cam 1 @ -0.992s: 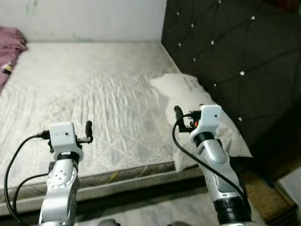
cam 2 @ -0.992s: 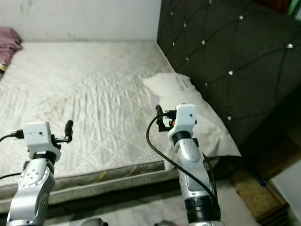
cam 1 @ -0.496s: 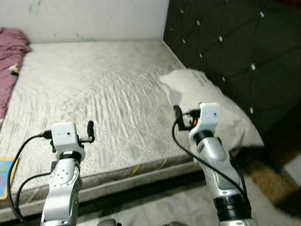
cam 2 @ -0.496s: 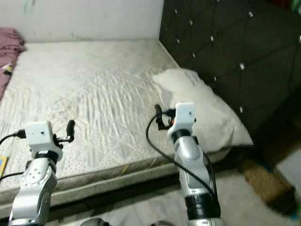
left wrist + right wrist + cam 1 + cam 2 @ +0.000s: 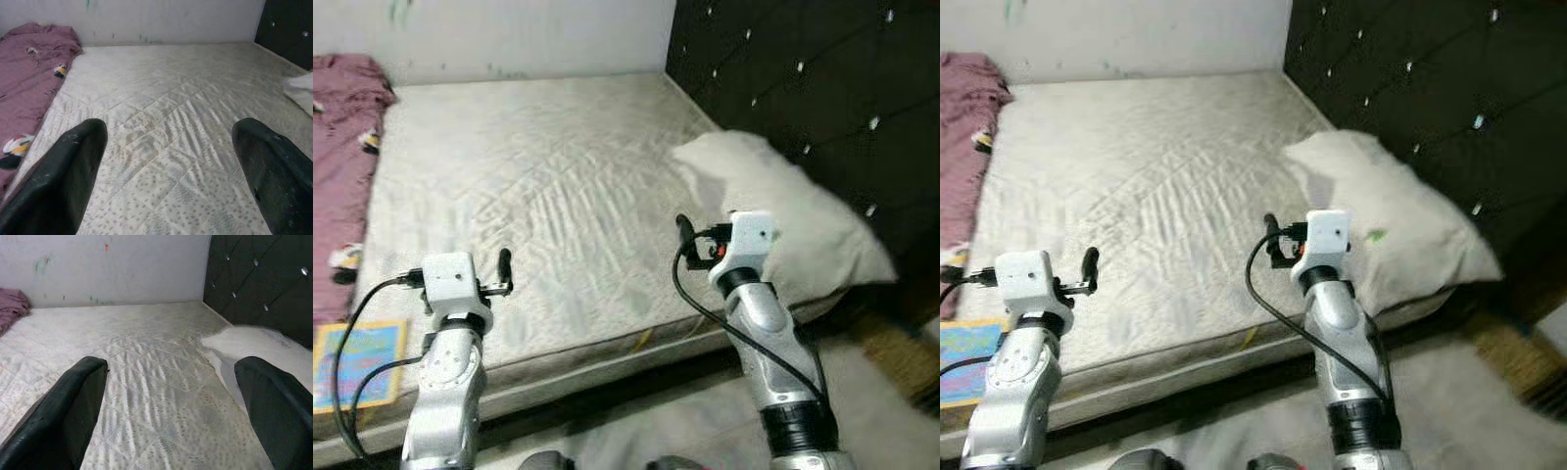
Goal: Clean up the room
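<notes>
Quilted matt cloth mattress (image 5: 548,196), soft white cloth pillow (image 5: 783,215), tufted dark headboard (image 5: 822,88) (shiny studs)

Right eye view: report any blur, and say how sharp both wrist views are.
Right eye view: floor by the pillow smeared with motion blur. Left wrist view: mattress crisp, near fingers soft. Right wrist view: evenly lit, fingers slightly soft.

Silver arms, white wrist blocks, black cables, black fingers (image 5: 274,171).

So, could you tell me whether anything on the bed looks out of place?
The pillow lies askew, its corner hanging off the mattress edge. A purple blanket is bunched along the left side, beside a colourful book.
</notes>
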Robot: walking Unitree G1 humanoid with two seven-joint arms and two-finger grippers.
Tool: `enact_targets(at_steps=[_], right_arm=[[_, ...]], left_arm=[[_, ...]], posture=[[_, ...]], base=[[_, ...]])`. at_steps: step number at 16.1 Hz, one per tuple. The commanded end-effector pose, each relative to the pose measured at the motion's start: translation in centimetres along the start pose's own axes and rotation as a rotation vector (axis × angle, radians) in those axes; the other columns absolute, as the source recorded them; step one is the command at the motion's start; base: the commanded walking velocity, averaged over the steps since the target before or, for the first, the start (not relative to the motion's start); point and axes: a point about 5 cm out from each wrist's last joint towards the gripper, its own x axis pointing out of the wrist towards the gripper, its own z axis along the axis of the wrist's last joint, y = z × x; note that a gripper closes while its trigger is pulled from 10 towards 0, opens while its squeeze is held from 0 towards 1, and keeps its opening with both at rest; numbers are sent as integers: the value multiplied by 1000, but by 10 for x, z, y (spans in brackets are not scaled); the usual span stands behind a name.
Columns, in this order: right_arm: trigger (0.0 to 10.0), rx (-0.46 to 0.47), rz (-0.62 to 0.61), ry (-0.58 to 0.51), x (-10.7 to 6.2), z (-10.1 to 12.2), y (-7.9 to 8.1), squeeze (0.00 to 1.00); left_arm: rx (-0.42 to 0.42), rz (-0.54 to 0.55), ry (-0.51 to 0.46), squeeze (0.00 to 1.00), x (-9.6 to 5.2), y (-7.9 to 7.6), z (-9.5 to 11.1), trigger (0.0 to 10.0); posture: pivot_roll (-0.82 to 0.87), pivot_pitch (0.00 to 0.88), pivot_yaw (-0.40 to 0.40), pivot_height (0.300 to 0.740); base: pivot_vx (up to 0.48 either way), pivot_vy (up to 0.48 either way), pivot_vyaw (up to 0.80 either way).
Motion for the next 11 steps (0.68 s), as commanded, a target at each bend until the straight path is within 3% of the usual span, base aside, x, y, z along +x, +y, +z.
enact_targets(at_steps=[1, 11], right_arm=[[10000, 0, -13, -9, 1, 3, -2, 0], [10000, -7, -9, -8, 2, 3, -2, 0]], left_arm=[[12, -5, -13, 0, 0, 1, 3, 10000], [14, -11, -11, 0, 0, -1, 3, 10000]], posture=[[24, 55, -43, 740], [27, 62, -46, 740]], base=[[0, 446, 0], [0, 445, 0]])
